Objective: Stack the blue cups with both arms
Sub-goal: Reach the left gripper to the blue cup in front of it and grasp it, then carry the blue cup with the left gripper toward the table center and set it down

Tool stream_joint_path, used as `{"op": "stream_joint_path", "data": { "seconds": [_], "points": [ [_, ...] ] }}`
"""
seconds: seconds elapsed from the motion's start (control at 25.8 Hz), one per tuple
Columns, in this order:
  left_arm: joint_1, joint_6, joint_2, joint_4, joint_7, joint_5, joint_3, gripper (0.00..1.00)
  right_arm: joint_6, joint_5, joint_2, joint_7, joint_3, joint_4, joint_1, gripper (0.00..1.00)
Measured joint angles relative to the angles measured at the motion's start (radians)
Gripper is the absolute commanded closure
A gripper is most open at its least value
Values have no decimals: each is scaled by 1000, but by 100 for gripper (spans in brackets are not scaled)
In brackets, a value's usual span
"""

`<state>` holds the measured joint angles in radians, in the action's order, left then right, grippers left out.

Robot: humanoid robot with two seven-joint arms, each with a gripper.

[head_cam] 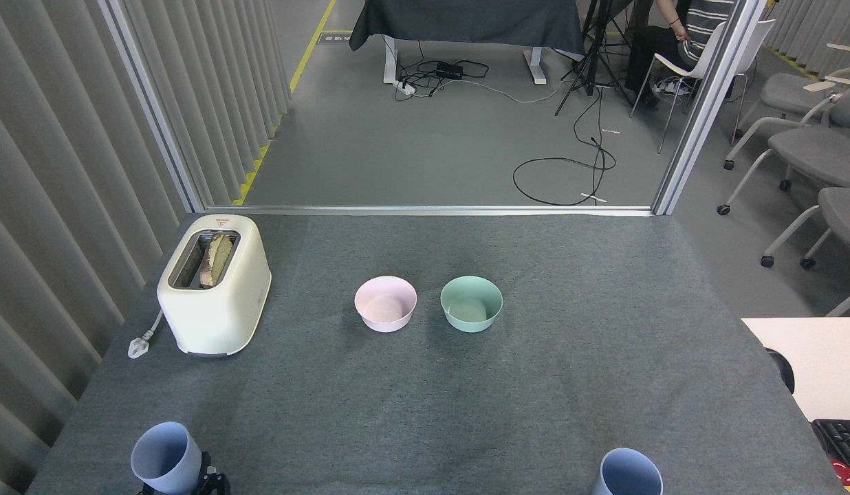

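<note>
Peeking in at the bottom left of the frame, our left gripper (206, 482) shows only as a few black fingertips pressed against the lower right side of the left blue cup (161, 458); we cannot tell how far it is spread or whether it truly grips the cup. That cup leans a little to the left, its mouth open toward us. Our right gripper is out of the frame. The right blue cup (627, 473) stands upright at the bottom right, well apart from the first, cut off by the lower edge. Higher up, near the middle of the grey table (576, 357), a pink bowl (386, 304) and a mint-green bowl (471, 303) sit side by side, apart. At centre left stands a cream toaster (215, 286) with bread in its slot.
</note>
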<state>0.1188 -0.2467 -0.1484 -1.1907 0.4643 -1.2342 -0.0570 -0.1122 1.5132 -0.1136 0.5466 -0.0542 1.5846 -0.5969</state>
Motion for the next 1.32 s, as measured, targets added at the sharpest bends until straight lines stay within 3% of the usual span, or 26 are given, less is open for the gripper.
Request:
{"op": "stream_joint_path", "data": {
  "seconds": [0.19,0.23,0.47,0.62,0.85,1.2,1.32],
  "points": [
    [29,10,0,-103,7,-10,-17,45,3,1,0,1,-2,0,0,0],
    [33,13,0,-128,7,-13,-34,41,4,1,0,1,-2,0,0,0],
    [26,16,20,-178,7,-61,-252,44,17,1,0,1,-3,0,-2,0],
    [-10,3,104,-106,5,-206,-372,44,25,1,1,1,-8,0,-6,0],
    [-89,-12,212,37,3,-331,-435,44,35,1,2,4,-14,0,-8,0],
    [-195,-16,228,168,4,-344,-445,42,39,1,2,5,-15,0,-9,0],
    [-199,-16,227,174,5,-341,-445,25,39,1,2,6,-15,0,-9,0]
  ]
}}
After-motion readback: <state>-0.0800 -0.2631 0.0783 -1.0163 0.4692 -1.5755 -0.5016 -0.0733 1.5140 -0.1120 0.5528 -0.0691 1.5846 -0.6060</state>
